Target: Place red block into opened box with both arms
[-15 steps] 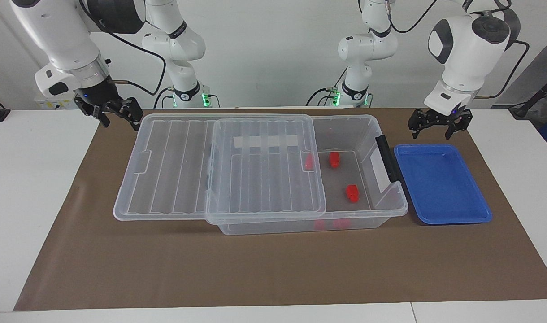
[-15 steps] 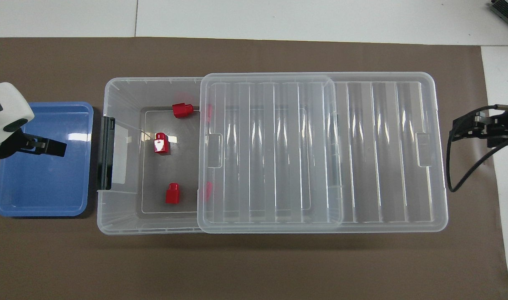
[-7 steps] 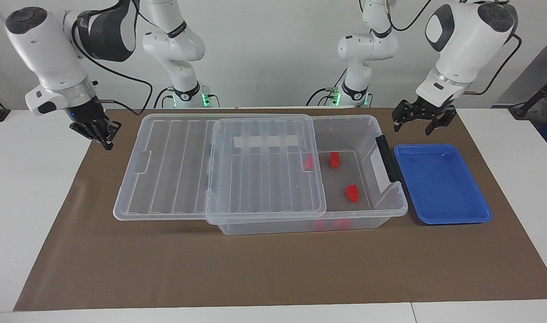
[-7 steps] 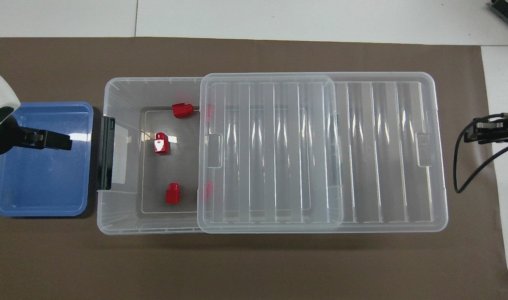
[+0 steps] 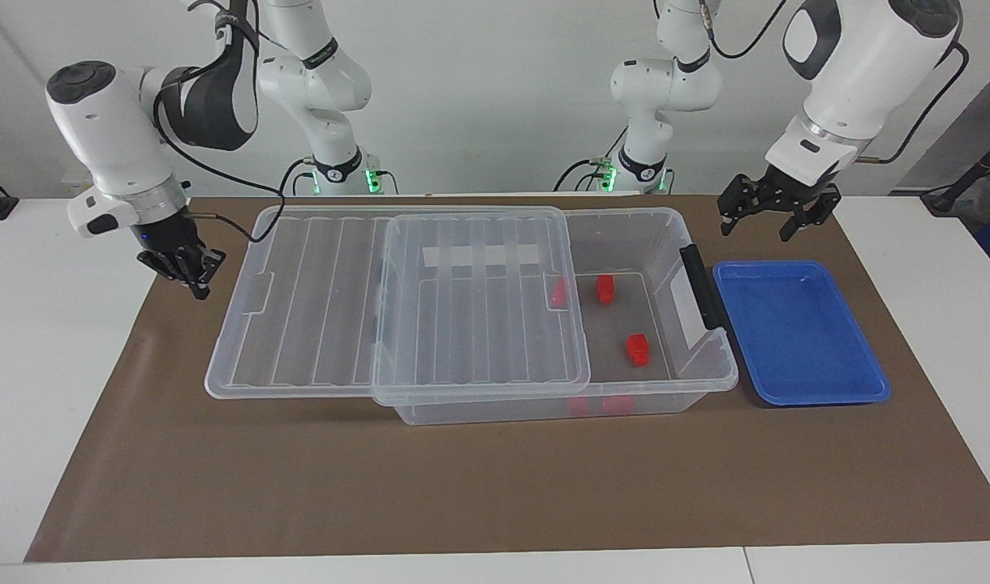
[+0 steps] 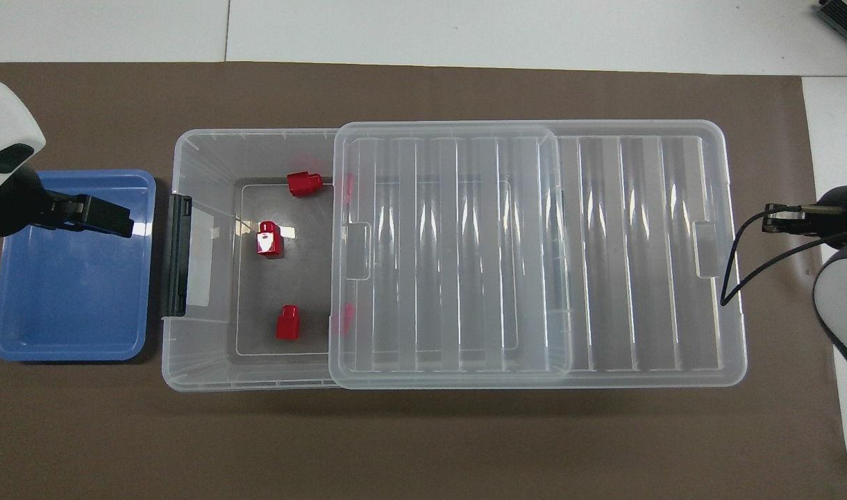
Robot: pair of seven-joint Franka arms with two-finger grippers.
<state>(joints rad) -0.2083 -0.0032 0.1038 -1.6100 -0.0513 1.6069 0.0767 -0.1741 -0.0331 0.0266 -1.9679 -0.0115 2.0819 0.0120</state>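
The clear box (image 5: 625, 221) (image 6: 201, 156) stands mid-table. Its ribbed lid (image 5: 316, 308) (image 6: 632, 250) is slid toward the right arm's end, so the end by the black handle (image 5: 700, 285) is uncovered. Three red blocks lie in that uncovered part (image 6: 304, 183) (image 6: 269, 238) (image 6: 287, 322), two of them plain in the facing view (image 5: 638, 349) (image 5: 604, 289). My left gripper (image 5: 771, 219) (image 6: 118, 219) hangs open and empty over the blue tray's edge. My right gripper (image 5: 188, 280) (image 6: 776, 219) is shut on nothing, well above the table beside the lid's overhanging end.
A shallow blue tray (image 5: 799, 332) (image 6: 69, 305) lies beside the box's handle end, with nothing in it. A brown mat (image 5: 462, 487) covers the table under everything. The right arm's black cable (image 6: 736, 264) loops over the lid's end.
My right gripper has shut, turned its fingers downward and dropped lower beside the lid's end. My left gripper shifted a little above the tray, still open.
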